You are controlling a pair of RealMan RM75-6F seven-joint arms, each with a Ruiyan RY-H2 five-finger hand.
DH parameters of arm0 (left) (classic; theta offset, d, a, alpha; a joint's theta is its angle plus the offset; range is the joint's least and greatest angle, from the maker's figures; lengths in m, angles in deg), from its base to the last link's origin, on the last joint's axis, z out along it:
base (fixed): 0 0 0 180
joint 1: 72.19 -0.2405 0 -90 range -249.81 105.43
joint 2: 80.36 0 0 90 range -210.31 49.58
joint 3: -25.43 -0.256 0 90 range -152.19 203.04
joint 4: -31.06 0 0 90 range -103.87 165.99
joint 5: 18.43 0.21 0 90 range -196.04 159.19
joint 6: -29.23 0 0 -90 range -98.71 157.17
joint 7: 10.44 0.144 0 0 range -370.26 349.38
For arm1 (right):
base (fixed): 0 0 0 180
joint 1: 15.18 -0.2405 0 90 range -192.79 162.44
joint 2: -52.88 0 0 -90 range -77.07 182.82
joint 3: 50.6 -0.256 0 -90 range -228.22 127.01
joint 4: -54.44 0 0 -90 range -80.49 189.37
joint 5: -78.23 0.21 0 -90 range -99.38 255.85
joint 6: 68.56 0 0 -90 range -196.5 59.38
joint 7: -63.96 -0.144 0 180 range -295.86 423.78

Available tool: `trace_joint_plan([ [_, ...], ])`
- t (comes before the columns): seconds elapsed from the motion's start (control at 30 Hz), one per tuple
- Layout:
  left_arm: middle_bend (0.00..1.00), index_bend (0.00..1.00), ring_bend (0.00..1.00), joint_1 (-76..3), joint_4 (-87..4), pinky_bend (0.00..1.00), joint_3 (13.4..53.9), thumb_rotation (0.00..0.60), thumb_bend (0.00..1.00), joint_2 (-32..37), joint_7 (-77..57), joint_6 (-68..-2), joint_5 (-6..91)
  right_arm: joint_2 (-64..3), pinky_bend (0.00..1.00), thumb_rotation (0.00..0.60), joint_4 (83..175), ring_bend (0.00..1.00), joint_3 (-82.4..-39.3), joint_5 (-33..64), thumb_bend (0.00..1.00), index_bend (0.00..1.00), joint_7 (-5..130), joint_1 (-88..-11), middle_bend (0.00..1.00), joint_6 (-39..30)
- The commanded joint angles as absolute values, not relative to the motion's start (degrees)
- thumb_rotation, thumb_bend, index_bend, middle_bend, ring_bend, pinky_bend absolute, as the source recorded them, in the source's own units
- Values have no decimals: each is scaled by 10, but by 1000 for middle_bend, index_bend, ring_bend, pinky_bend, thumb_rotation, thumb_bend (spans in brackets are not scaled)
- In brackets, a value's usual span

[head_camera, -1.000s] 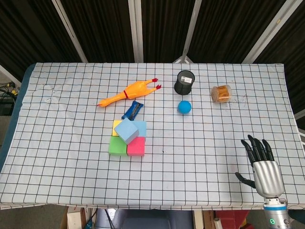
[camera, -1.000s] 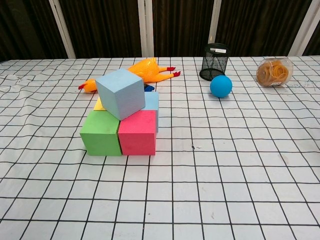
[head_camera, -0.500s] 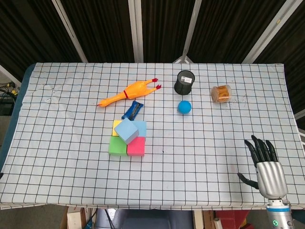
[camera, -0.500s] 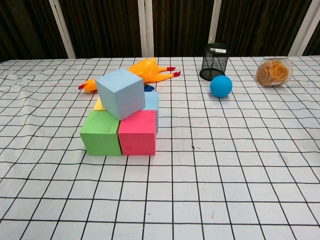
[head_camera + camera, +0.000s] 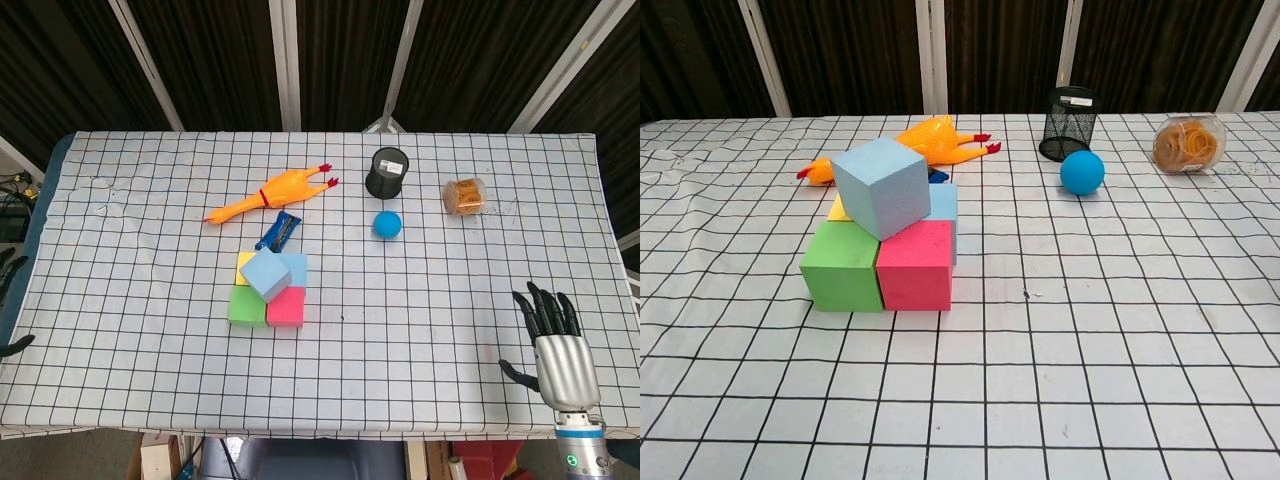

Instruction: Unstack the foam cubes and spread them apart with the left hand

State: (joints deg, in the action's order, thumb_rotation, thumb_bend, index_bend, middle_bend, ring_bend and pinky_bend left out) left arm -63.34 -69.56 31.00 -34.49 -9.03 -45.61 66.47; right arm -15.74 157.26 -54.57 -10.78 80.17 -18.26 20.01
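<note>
Fingers of the right hand are spread and straight, holding nothing, above the worktop at about 4 o'clock in the head view. At the 9 o'clock edge of that view only dark fingertips of the left hand show, too little to tell whether they are spread or closed; they touch nothing visible. Well apart from both hands, near the middle, the foam cubes are unseparated: a green cube and a pink cube touch side by side, a yellow cube and a light blue cube sit behind them, and a tilted blue cube rests on top. At 12 o'clock from the stack lies a rubber chicken, with a small dark blue object between. Toward 1 o'clock a black mesh cup stands upside down, contents not visible, a blue ball just beside it. Farther toward 2 o'clock a clear jar holds rubber bands.
</note>
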Motion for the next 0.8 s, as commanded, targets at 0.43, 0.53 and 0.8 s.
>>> trace_joint_plan([
  [0.43,0,19,0,-422,-745,139,385,600,27,-367,-46,-189,529,-172,0,600,1571,64,-546,-96,40,114,840,-183,0,195],
  [0.53,0,19,0,-379,-745,112,393,600,27,-356,-8,-148,479,-177,0,600,1570,64,-547,-90,40,113,852,-187,0,187],
  [0.8,0,18,0,-289,-752,61,387,600,27,-310,132,-123,383,-185,0,600,1572,64,-553,-77,40,113,871,-187,0,189],
])
